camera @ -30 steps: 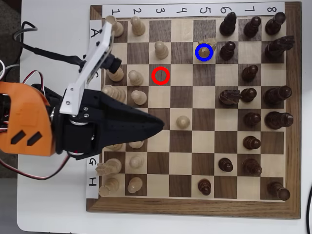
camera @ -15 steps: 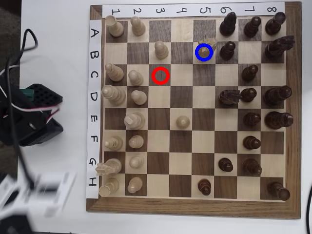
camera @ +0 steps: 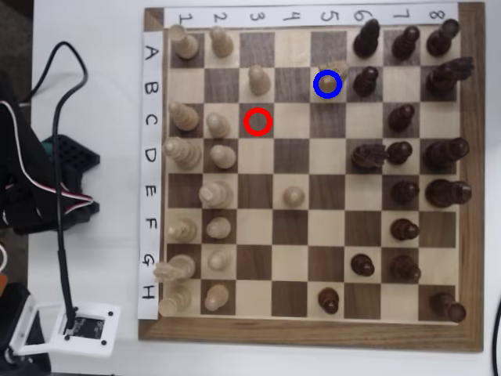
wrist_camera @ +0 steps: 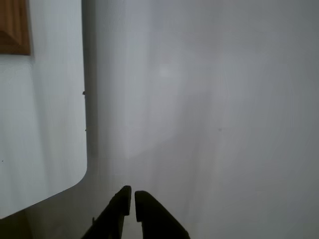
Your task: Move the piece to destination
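Tan and angular-headed, the knight already stood inside the blue ring on the chessboard, well apart from our gripper, whose dark jaws were pressed nearly together and held nothing in the wrist view. Ahead of the fingertips lay only a bare grey surface beyond the white table's edge, with a wooden board corner far off to the upper left. We judged the move finished; retreating well meant keeping the arm and its cable clear of the pale pawns.

Arm cut off at overhead view's left edge; wrist view's gripper base cropped.
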